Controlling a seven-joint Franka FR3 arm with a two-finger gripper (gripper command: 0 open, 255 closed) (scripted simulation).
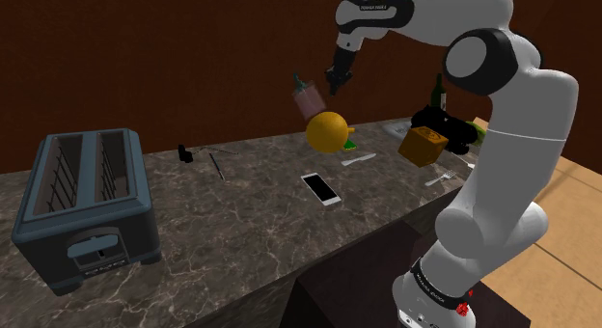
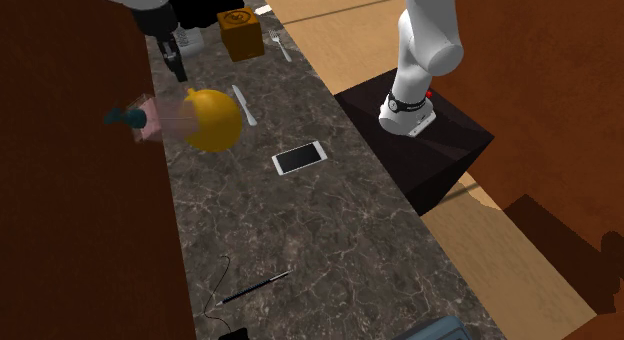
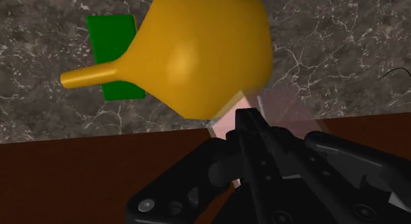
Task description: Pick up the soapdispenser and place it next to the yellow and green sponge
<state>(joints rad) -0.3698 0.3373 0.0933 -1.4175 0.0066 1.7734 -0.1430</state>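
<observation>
Standing by the dark marbled counter (image 1: 222,230) and looking along it in the shoulder view, I first see a blue-grey two-slot toaster (image 1: 85,205) at the left end. A flat white-edged phone (image 1: 320,188) lies further along. Next is the pale pink, see-through soap dispenser (image 1: 310,99) with its teal pump top. It is tilted and up off the counter, against the brown wall (image 1: 193,66).

Just below it sits a yellow-orange round-bellied vessel (image 1: 327,131) with a narrow neck, lying on its side. That neck lies across the flat green sponge (image 3: 110,35). An orange box (image 1: 423,146) is near the right end.

My worry is the crowding. The vessel lies right beside the sponge, so setting the dispenser down there could knock into it and send it rolling. That could push the sponge along the counter. The dispenser is also slanted and close to the wall, so I judge that a careless swing could catch its pump on the wall or drop it onto the vessel.

The black gripper (image 1: 334,85) hangs just to the right of the dispenser and a little higher in the shoulder view. In the wrist view the pink body sits right at the gripper's tip, partly in front of the vessel. I cannot tell whether the hand is open, closed or holding the dispenser.
</observation>
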